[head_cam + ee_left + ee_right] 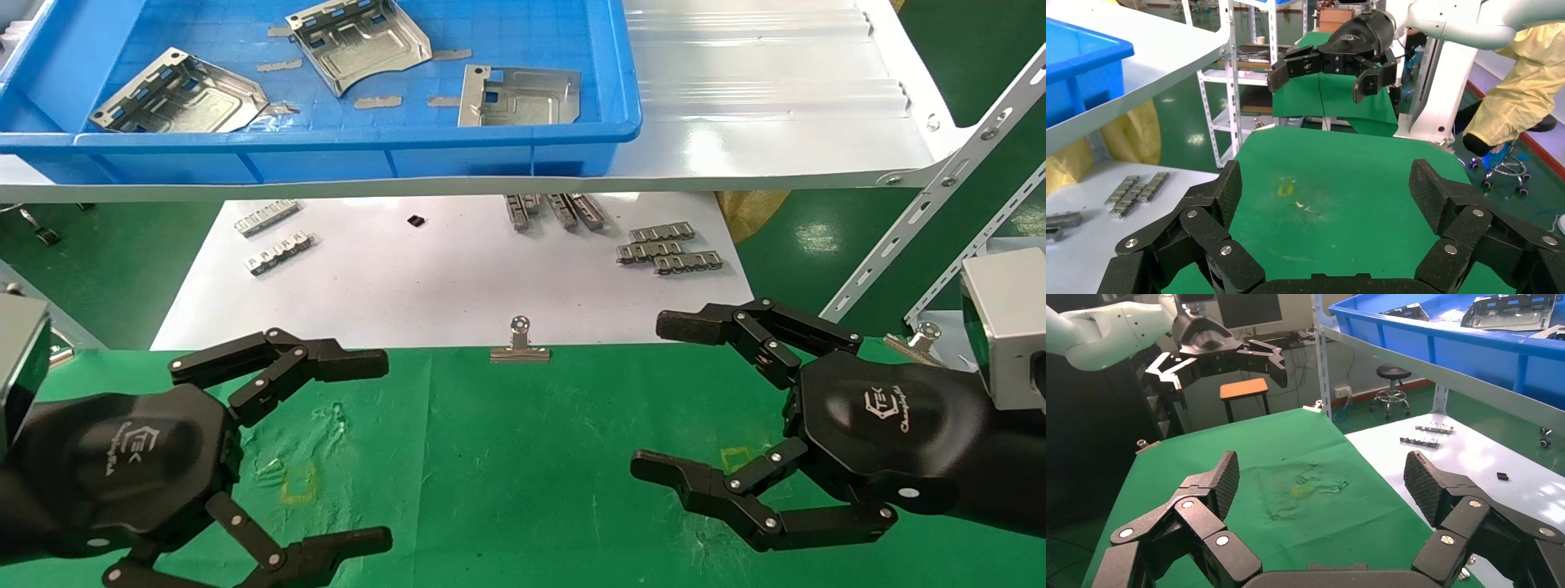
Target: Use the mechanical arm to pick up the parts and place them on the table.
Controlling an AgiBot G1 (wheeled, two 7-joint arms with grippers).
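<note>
Three grey sheet-metal parts lie in a blue bin (327, 139) on the white shelf: one at the left (181, 94), one in the middle (359, 41), one at the right (520, 96). The green cloth table (523, 457) lies below and nearer, with faint yellow squares and no part on it. My left gripper (384, 449) hovers over its left side, open and empty. My right gripper (650, 396) hovers over its right side, open and empty. Each wrist view shows its own spread fingers above bare green cloth (1324, 190) (1321, 478).
A white board (409, 286) between shelf and cloth carries small slotted strips (670, 249) (274, 241). A binder clip (520, 343) holds the cloth's far edge. A slanted perforated shelf upright (940, 212) stands at the right. A person in yellow (1517, 92) sits beyond the table.
</note>
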